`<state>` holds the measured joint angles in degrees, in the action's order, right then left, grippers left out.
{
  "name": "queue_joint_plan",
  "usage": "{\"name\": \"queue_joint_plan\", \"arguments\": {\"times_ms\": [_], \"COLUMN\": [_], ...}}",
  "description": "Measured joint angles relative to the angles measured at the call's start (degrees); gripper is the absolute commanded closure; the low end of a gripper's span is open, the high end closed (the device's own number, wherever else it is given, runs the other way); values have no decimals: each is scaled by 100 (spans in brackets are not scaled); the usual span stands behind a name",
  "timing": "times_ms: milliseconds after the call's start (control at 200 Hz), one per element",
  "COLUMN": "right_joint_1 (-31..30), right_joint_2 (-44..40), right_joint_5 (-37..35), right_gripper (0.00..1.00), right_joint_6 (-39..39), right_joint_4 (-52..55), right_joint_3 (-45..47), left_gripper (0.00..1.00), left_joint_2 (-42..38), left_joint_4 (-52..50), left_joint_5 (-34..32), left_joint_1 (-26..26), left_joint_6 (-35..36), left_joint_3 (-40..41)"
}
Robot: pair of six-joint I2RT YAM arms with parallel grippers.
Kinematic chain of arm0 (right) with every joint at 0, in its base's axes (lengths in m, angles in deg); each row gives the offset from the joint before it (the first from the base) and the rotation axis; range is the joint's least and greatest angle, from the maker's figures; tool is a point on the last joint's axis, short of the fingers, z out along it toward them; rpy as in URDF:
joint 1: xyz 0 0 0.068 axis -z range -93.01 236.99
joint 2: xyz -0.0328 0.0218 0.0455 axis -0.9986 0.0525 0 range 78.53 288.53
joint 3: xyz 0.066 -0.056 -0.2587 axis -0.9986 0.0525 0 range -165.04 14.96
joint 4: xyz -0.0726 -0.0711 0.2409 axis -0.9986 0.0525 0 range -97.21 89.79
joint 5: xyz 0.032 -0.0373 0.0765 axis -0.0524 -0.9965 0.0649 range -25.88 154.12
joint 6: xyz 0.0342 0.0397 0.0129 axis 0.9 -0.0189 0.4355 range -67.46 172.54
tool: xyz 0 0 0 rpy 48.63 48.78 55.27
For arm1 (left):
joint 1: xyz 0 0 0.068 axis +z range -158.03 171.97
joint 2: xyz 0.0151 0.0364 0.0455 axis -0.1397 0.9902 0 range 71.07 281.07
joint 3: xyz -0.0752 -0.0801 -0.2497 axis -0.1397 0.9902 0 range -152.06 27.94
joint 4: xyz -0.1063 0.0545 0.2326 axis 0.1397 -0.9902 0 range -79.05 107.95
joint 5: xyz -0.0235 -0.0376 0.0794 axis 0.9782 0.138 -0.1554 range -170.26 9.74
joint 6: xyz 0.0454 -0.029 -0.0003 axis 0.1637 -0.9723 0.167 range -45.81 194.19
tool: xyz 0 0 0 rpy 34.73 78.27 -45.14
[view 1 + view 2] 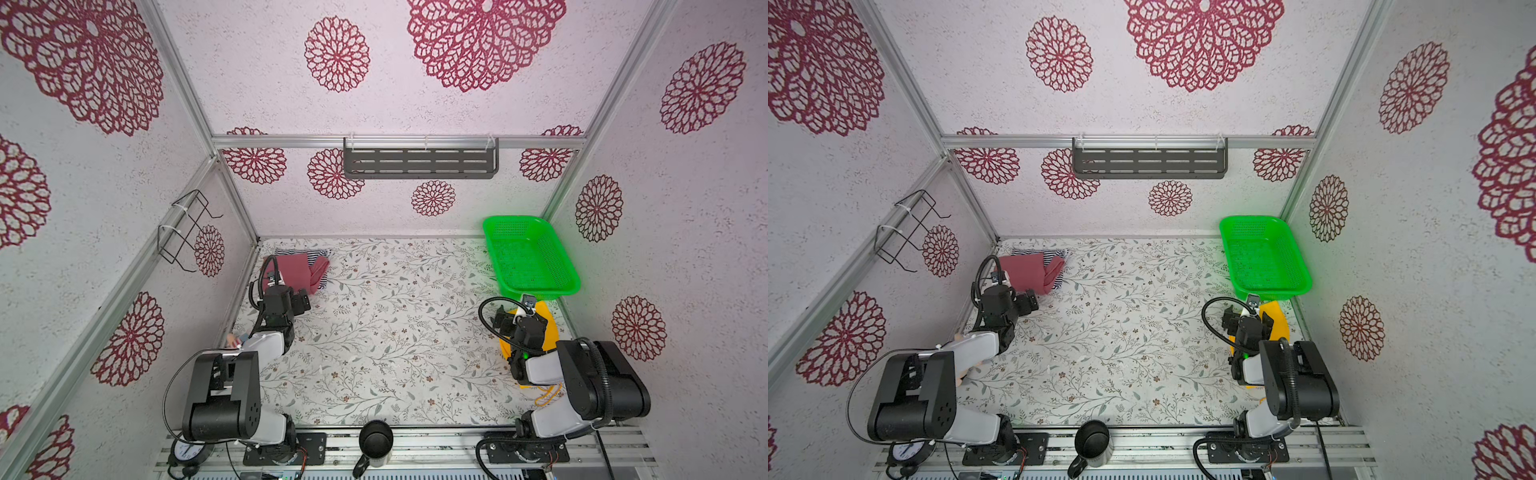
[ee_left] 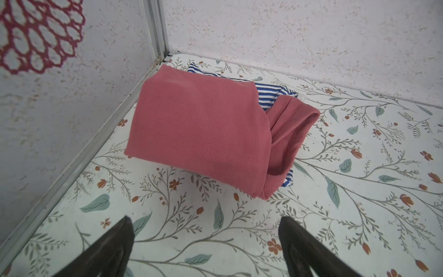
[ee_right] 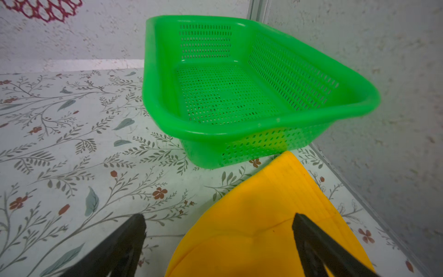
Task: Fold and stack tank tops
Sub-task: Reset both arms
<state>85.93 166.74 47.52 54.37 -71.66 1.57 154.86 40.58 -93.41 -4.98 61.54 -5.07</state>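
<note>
The left arm [image 1: 266, 343] is stretching forward from its base, elbow folded high and wrist tipping downward. The left fingers [image 2: 115, 242] are standing wide apart with nothing between them, hanging low over the tabletop. The right arm [image 1: 540, 368] is crouching in much the same bend, and the right fingers [image 3: 127, 239] are gaping just as wide, gripping nothing.

Striped top [image 2: 271, 94] lies mostly hidden under red top [image 2: 199, 134]. Right arm [image 1: 540, 365] covers much of yellow cloth [image 1: 550, 328].
</note>
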Motion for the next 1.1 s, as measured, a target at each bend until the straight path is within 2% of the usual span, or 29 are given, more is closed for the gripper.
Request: {"name": "queue_joint_plan", "arguments": {"times_ms": [460, 686, 861, 1101], "right_joint_1": [-13, -13, -13, -17], "right_joint_2": [-2, -2, -2, -2], "right_joint_5": [37, 37, 37, 37], "right_gripper": [1, 1, 1, 1], "right_joint_6": [31, 33, 33, 31], "right_joint_4": [-179, -179, -184, -192], "right_joint_3": [2, 2, 2, 2], "left_gripper": [3, 3, 3, 3], "left_joint_2": [0, 369, 476, 518], "left_joint_4": [238, 699, 1954, 2461], "left_joint_5": [15, 31, -330, -636], "left_joint_1": [136, 636, 376, 238], "left_joint_6": [94, 105, 181, 243], "left_joint_3": [59, 7, 791, 949]}}
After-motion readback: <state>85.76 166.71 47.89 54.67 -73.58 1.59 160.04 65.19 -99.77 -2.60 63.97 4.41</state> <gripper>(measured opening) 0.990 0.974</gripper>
